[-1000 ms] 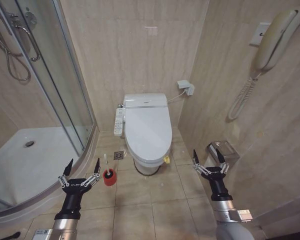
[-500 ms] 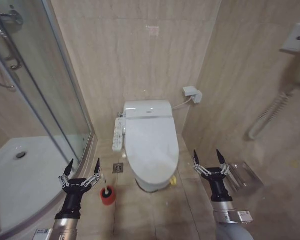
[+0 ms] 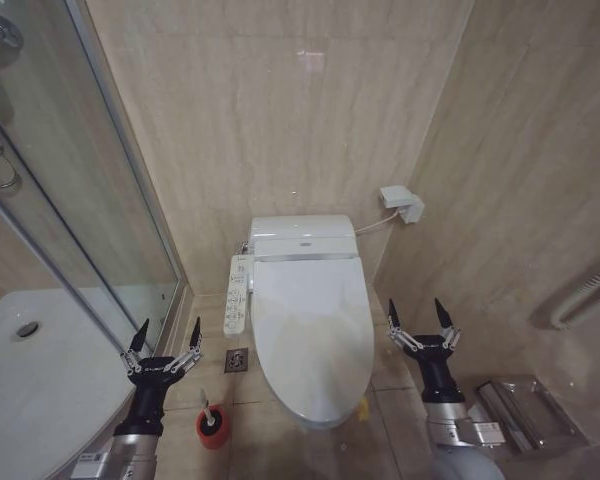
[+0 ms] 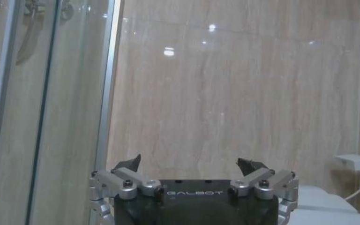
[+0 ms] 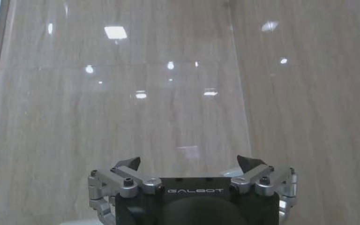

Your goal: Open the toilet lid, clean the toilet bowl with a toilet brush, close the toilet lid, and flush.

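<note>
Toilet lid [image 3: 310, 335] lies shut over the bowl, straight ahead of you between both arms. Your left gripper [image 3: 164, 341] hangs spread and empty near the shower glass [image 3: 70, 200]; your right gripper [image 3: 418, 320] hangs spread and empty just beside the lid. Toilet brush [image 3: 211, 420] stands in its red holder [image 3: 213, 430] on the floor below your left gripper.
</note>
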Robot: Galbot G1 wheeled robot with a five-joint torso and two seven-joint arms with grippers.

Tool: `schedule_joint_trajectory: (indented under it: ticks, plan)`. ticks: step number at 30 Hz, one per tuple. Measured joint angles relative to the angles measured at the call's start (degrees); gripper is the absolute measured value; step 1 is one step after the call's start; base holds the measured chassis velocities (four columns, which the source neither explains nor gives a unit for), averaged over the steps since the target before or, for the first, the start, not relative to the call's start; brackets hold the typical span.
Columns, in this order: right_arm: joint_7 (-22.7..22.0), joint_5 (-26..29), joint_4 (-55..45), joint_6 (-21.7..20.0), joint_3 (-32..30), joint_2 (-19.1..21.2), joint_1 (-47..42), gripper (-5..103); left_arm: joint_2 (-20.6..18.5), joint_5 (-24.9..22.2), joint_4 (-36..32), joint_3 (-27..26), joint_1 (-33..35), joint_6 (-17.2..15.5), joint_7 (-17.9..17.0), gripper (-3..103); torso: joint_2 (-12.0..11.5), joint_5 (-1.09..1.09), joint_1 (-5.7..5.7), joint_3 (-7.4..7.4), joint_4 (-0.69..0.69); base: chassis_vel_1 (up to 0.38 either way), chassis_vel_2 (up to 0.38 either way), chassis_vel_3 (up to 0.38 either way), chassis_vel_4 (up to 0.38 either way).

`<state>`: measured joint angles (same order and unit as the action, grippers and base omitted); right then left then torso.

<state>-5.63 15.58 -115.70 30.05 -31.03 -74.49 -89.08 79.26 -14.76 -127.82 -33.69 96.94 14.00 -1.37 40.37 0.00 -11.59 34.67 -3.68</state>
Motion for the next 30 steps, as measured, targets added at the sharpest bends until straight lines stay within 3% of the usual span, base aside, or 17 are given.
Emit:
schedule_joint_trajectory:
  ticks: [10, 23, 30]
  plan:
    - [-0.90, -3.32, -1.66, 3.02, 2.22, 1.48, -7.06, 100, -0.98, -0.25, 3.64, -0.59, -2.07, -0.03, -0.12, 100, 0.00, 0.01, -0.03, 0.01, 0.02, 0.023, -0.021, -0.027, 0.020]
    - [-7.40, -11.38, 2.26, 1.46, 12.14, 4.49, -16.69, 100, -3.93, -2.65, 10.52, 0.43, -10.46, -0.35, -0.30, 100, 0.00, 0.00, -0.03, 0.01, 0.00, 0.000, 0.000, 0.000, 0.000]
    - [-7.64, -12.86, 7.38, 1.01, 14.72, 5.14, -15.97, 100, -5.14, -4.42, 10.88, -0.34, -11.73, -0.93, -0.28, 100, 0.00, -0.01, -0.03, 0.01, 0.01, 0.000, 0.000, 0.000, 0.000]
